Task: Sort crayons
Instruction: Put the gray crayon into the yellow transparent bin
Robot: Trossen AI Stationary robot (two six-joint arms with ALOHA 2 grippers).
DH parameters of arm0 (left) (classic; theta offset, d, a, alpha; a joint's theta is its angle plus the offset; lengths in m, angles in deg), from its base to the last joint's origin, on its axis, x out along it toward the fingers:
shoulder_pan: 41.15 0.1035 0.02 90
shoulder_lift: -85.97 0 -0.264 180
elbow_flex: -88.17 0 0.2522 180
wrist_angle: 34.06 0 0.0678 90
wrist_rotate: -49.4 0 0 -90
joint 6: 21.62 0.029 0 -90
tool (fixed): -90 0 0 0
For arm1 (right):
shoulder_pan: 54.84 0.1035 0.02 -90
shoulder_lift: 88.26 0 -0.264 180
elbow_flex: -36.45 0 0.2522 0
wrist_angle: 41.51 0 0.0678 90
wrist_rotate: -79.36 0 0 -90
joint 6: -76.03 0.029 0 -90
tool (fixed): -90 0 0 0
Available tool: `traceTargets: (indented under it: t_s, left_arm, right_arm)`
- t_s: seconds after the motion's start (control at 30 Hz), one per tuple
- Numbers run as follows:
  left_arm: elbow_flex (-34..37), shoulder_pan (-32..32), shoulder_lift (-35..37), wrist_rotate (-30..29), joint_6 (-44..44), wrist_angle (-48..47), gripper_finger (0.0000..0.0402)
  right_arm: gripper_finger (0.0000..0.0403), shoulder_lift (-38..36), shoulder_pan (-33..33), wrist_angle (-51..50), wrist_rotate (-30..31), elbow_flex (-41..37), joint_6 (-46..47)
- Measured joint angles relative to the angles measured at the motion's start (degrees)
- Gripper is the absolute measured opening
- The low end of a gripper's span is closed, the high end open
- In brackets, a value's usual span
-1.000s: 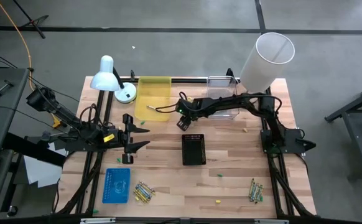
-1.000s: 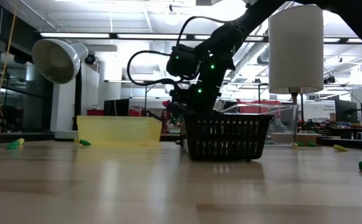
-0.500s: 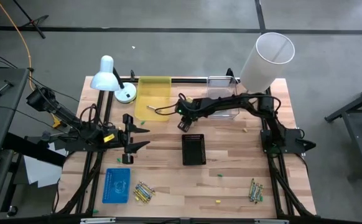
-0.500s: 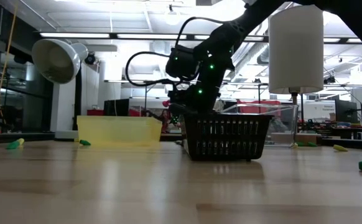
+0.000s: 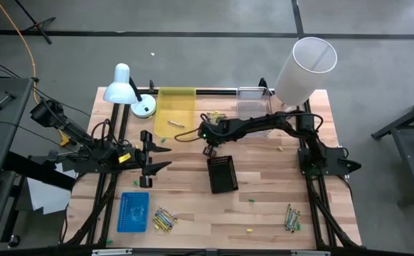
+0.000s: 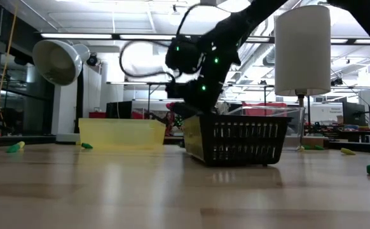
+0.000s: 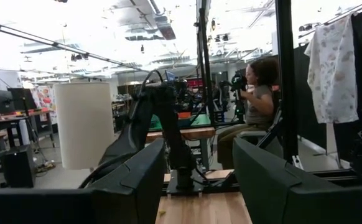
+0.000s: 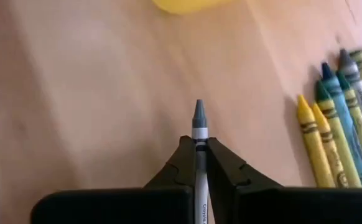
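We see a grey crayon (image 8: 198, 155) with a white wrapper standing straight out, tip forward, pinched between two dark fingers (image 8: 225, 168) above the wood. Beside it a row of yellow, green and grey crayons (image 8: 343, 118) lies flat, side by side, tips the same way. Two more small bunches lie near the table's front edge, one at the left (image 5: 163, 220) and one at the right (image 5: 292, 217).

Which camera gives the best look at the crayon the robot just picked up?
The right wrist view: the grey crayon stands pinched between the right gripper jaws, tip out. From above and at table height, the arm hides it. The left wrist view misses it.
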Motion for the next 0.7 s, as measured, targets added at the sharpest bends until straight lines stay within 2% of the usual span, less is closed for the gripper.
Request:
traceTargets:
  t_s: [0.2, 0.47, 0.57, 0.7]
  left_arm:
    - [0.00, -1.86, 0.00, -1.86, 0.29, -0.03, 0.0175]
    - [0.00, -3.90, 0.00, -6.02, 1.42, -0.03, 0.0175]
    - [0.00, -4.76, 0.02, -7.21, 2.44, -0.07, 0.0175]
    - [0.02, -5.52, 0.02, -8.84, 2.92, -0.12, 0.0175]
  right_arm:
    - [0.0003, -1.96, 3.18, 3.70, 5.92, -0.02, -2.54]
    - [0.0001, -8.17, 3.40, 5.21, 9.27, -1.30, -4.72]
    - [0.0001, -13.46, 3.44, 10.02, 9.56, -7.31, -4.27]
    - [0.0001, -23.48, 3.45, 23.11, 8.21, -22.60, -0.13]
